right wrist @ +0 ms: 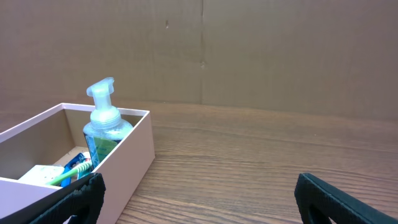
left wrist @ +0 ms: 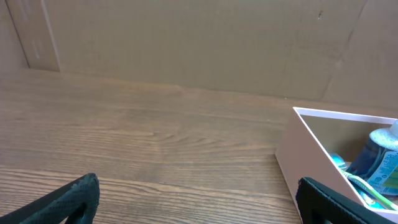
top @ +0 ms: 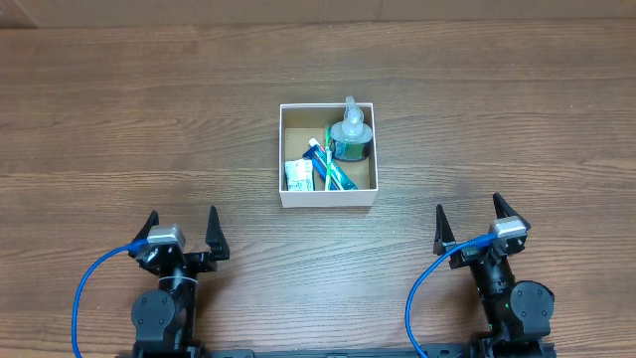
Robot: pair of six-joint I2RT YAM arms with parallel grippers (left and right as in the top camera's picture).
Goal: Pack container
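Observation:
The container (top: 328,197), a square white-walled box with a tan floor, stands at the table's middle. Inside it are a clear pump bottle (top: 350,133) with blue-green liquid, a green toothbrush (top: 334,169), a blue tube (top: 320,165) and a small white-green packet (top: 297,175). The container also shows at the right of the left wrist view (left wrist: 311,155) and at the left of the right wrist view (right wrist: 134,152), with the pump bottle (right wrist: 102,124) upright in it. My left gripper (top: 183,227) is open and empty near the front left. My right gripper (top: 469,221) is open and empty near the front right.
The wooden table (top: 119,119) runs all round the container. A brown cardboard wall (left wrist: 186,43) stands along the table's far edge. Blue cables (top: 84,288) loop beside each arm's base at the front edge.

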